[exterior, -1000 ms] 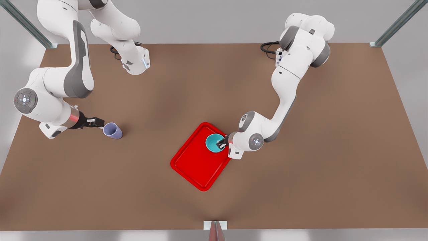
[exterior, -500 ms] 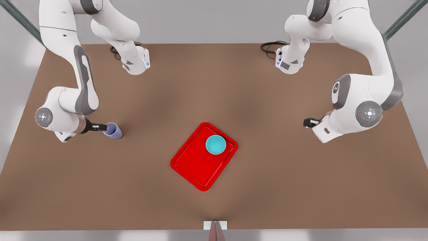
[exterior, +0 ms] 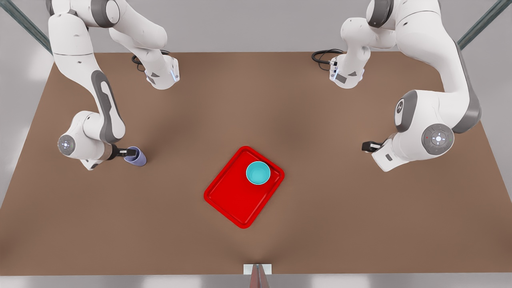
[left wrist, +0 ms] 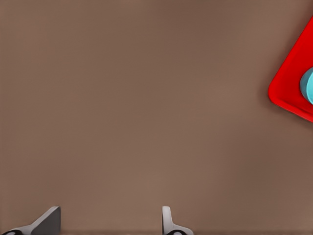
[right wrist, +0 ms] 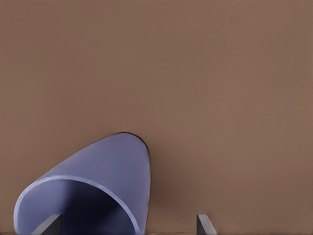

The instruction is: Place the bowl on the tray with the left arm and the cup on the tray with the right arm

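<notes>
The right gripper point(exterior: 129, 152), fingers spread astride the lavender cup's point(exterior: 136, 156) rim, should sink deeper before pinching one wall. The left gripper point(exterior: 367, 146) waits, spread and empty; the teal bowl point(exterior: 258, 173) sits on the red tray point(exterior: 228, 200).

The brown tabletop point(exterior: 256, 100) holds a red tray point(exterior: 232, 200) and a purple cup point(exterior: 136, 157). The cup sits at the right claw point(exterior: 129, 152); the tray lies well away from both claws.
</notes>
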`<state>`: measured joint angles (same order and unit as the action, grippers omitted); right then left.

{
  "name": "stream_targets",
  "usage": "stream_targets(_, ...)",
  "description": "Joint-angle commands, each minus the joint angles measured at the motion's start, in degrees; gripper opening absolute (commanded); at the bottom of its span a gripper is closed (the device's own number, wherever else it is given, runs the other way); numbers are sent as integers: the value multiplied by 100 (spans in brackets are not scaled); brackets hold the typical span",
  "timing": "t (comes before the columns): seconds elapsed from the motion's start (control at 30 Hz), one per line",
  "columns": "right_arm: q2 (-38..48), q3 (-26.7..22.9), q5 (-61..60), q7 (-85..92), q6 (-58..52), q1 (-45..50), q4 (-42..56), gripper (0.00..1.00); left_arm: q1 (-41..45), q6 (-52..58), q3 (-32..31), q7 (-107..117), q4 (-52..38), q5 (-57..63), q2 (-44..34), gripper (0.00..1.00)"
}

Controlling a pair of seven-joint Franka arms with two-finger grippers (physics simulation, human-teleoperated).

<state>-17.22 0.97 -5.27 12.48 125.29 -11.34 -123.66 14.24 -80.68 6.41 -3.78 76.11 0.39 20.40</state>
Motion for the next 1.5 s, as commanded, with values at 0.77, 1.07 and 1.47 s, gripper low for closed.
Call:
stream_targets(0.77,-124,18,9,97,21,79,220,21,0,0,0,0,0,-21,26,100)
stream_targets(1.07,-168,396,9,-1282,-1297,992,1731,21,-9,26,9,9,0,-3,26,100)
stream_targets(1.47,-2347,1037,-194,-3920,-2299,2495,5431,21,0,26,9,9,0,-3,52,100)
